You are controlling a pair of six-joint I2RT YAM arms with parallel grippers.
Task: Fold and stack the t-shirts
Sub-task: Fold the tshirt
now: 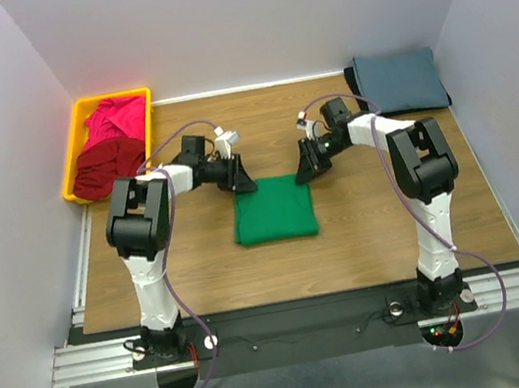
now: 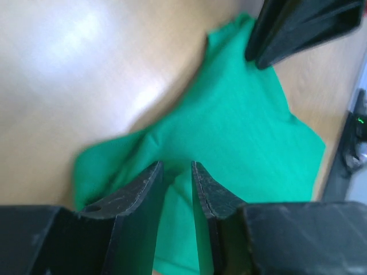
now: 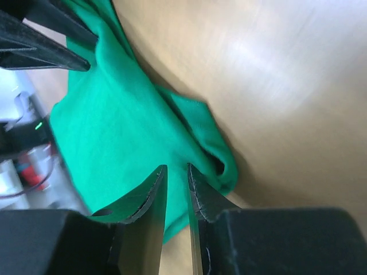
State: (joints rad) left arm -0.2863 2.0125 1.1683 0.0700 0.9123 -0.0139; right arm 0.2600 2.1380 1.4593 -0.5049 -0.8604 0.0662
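Note:
The bright green t-shirt [image 1: 275, 213] lies folded into a rectangle in the middle of the table. My left gripper [image 1: 244, 183] is at its far left corner and my right gripper [image 1: 304, 171] at its far right corner. In the left wrist view the left gripper [image 2: 177, 165] has its jaws nearly together, pinching green cloth [image 2: 246, 132]. In the right wrist view the right gripper [image 3: 176, 167] does the same on the cloth [image 3: 109, 120] beside a looped fold edge. The magenta shirt [image 1: 117, 118] and dark red shirt [image 1: 105, 165] lie bunched in the bin. The slate blue-grey shirt [image 1: 402, 80] lies folded at the far right.
The yellow bin [image 1: 74, 155] stands at the far left corner of the wooden table. A dark edge [image 1: 352, 79] shows beside the blue-grey shirt; I cannot tell if it is the black shirt. White walls close in the back and both sides.

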